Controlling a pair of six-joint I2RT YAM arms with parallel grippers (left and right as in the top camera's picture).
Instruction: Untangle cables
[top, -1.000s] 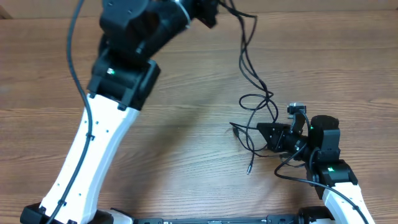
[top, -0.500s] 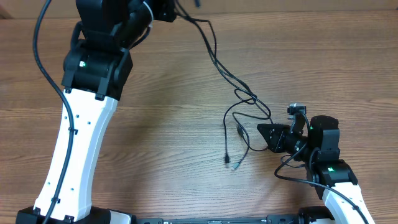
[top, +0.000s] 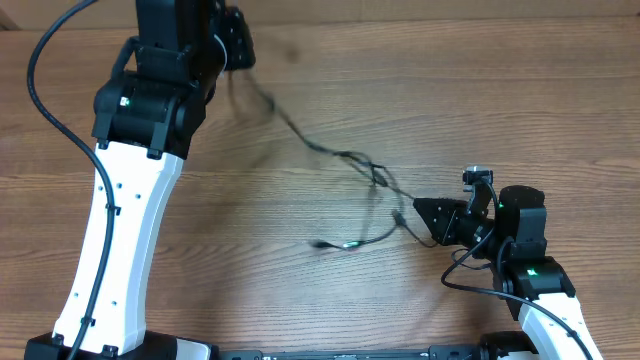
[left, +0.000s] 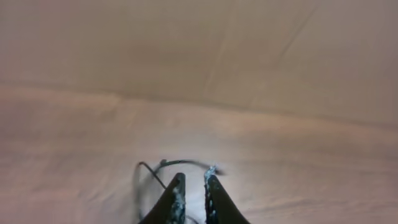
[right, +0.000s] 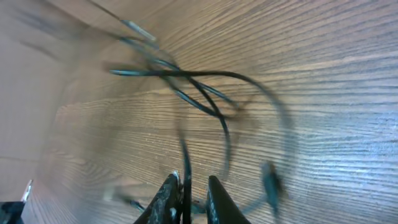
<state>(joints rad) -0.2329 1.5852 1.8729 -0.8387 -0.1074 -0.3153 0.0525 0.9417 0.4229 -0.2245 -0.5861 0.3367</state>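
The thin black flexible cables (top: 378, 177) hang strung over the wooden table (top: 300, 310) btwn both arms, crossed up mid-span. L gripper (left: 194, 186) just opened slightly, one end dropping free, R gripper (right: 191, 190) clamped on another strand. Light, floppy, prob slippery; I'd grab nr the crossing

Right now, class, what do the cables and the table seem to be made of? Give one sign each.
The cables: thin black cords, likely jacketed in plastic or rubber, slightly glossy; they bend into loose loops. The table: wood or wood-look laminate, matte; brown grain lines run across it, real or printed I cannot tell.
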